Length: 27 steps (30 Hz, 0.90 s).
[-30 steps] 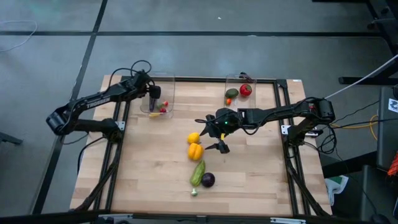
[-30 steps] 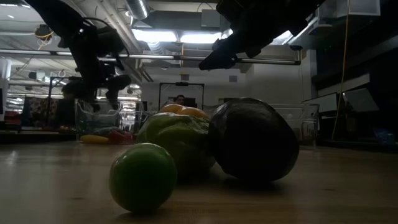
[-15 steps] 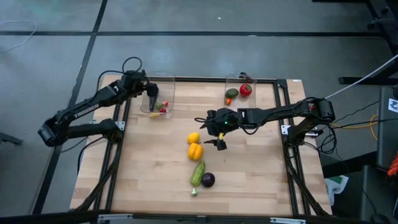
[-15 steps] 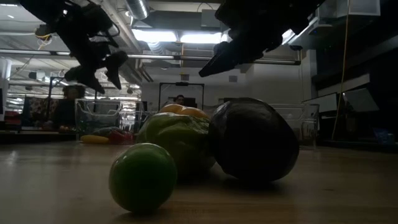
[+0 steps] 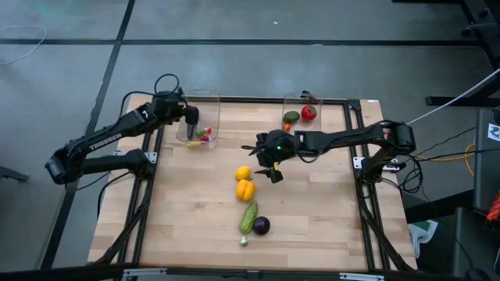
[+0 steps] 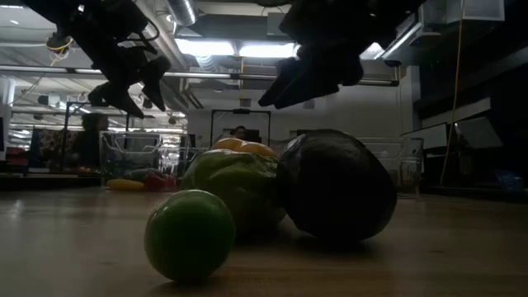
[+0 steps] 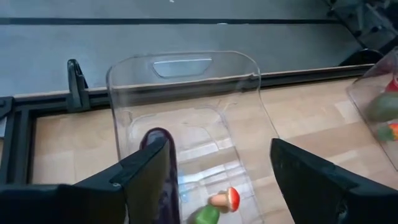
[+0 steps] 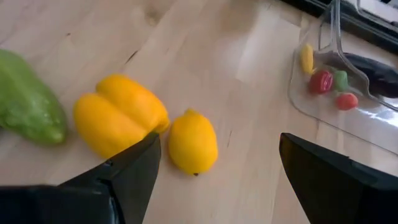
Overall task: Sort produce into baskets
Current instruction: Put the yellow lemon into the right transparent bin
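**Lemon pick: handling notes**

The right gripper hovers jaws spread, empty, just beside the lemon at mid-table. The left gripper, also spread and empty, hangs over the left basket. The lemon appears a light, stiff, smooth toy, likely to roll; grasp across its narrow middle. The left arm reads "TROSSEN".

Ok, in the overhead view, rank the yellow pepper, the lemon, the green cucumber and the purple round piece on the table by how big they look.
Largest to smallest:
1. green cucumber, the longest
2. yellow pepper
3. purple round piece and lemon look about alike, too close to rank

All lie flat on the table, so nearness hardly skews this.
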{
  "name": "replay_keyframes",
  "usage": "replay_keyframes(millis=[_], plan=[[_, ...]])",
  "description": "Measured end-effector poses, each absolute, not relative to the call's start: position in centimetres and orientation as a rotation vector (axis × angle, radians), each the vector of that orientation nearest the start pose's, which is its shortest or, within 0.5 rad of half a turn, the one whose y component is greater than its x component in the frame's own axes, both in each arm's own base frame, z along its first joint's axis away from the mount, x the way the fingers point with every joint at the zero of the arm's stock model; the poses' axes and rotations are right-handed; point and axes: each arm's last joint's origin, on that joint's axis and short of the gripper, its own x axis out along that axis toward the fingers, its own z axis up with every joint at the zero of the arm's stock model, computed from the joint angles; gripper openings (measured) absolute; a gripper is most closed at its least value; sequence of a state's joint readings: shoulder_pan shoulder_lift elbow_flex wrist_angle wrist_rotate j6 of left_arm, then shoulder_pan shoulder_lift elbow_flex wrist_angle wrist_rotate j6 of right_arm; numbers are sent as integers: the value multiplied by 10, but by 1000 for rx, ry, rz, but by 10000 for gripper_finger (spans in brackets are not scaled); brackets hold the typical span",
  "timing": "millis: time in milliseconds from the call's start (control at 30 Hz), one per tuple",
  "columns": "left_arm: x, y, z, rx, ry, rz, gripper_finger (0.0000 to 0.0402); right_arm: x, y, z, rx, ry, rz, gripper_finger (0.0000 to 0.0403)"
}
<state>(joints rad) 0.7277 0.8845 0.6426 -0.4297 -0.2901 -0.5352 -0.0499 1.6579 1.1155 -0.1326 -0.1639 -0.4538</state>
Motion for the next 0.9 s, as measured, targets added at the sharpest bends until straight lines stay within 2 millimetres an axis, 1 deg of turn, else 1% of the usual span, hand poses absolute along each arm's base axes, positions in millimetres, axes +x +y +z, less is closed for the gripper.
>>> replay_keyframes(millis=[133,267,367,467,700,900], plan=[[130,125,248,-634,405,1141,276,379,-16,238,-391,709,305,325],[129,124,247,-636,409,1143,276,400,-16,236,-437,819,367,325],[129,124,247,-636,409,1143,276,413,-17,227,-452,889,410,325],[130,124,247,-634,410,1143,276,422,-17,212,-459,945,440,325],[131,125,246,-633,422,1141,276,434,-18,182,-446,1019,465,325],[131,125,246,-633,423,1141,276,436,-18,173,-474,1031,469,325]])
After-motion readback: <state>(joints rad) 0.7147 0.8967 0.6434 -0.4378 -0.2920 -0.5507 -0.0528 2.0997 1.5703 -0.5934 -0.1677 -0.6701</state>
